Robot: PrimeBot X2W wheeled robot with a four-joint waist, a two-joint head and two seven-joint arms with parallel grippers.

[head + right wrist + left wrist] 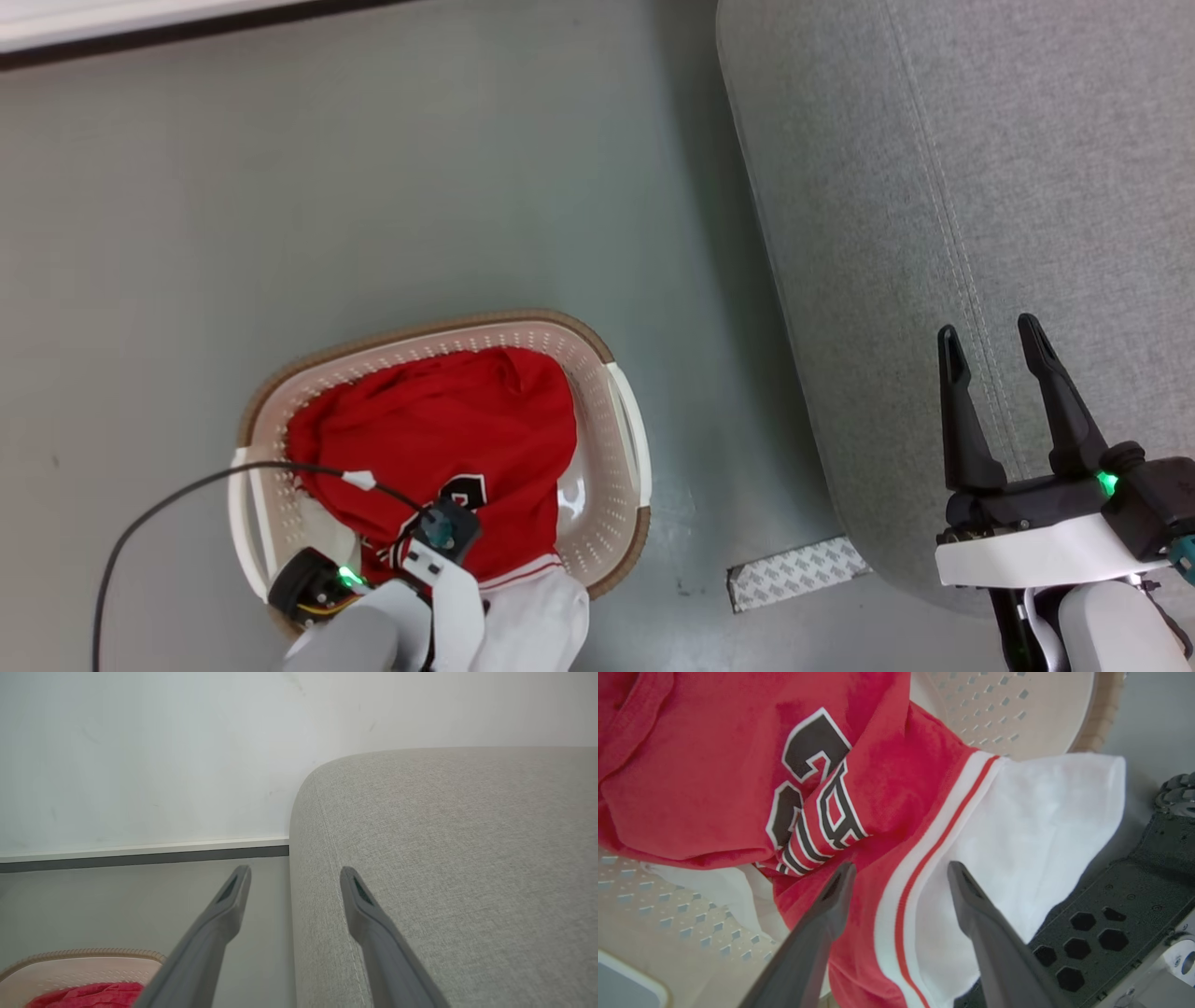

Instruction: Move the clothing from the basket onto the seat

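Grey floor (373, 187) carries the basket (420, 329), and the red clothing (439, 420) lies inside it, so I judge nothing is moved yet; the left hand (899, 870) hangs wide over this clothing, the right hand (988, 329), wide and empty, above the seat (1027, 140) beside the basket.

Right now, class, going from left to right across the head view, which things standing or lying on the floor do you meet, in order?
basket → strip of tape → seat
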